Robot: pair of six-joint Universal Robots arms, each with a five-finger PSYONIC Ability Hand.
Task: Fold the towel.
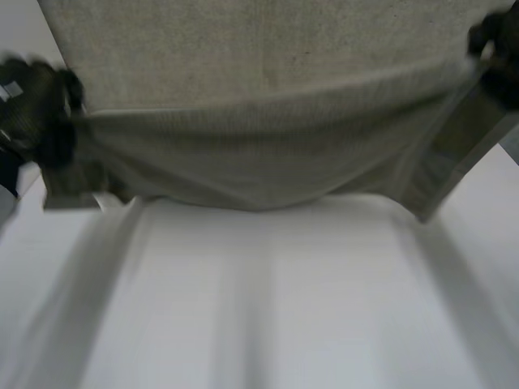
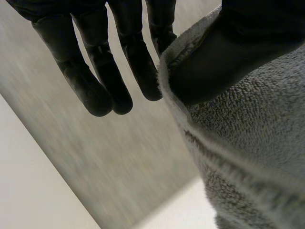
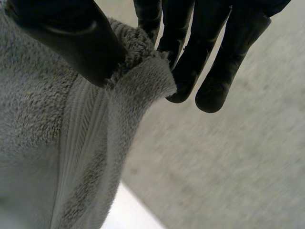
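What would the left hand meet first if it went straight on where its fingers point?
Probably nothing close by: the left hand pinches one edge of the towel, and its straight fingers point past it, towards the grey floor beyond. Depth is unclear, so this is a guess.

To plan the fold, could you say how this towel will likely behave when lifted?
Probably floppy: the towel sags between the left hand and right hand. Its thick looped pile suggests it grips well, unlikely to slip from pinching fingers.
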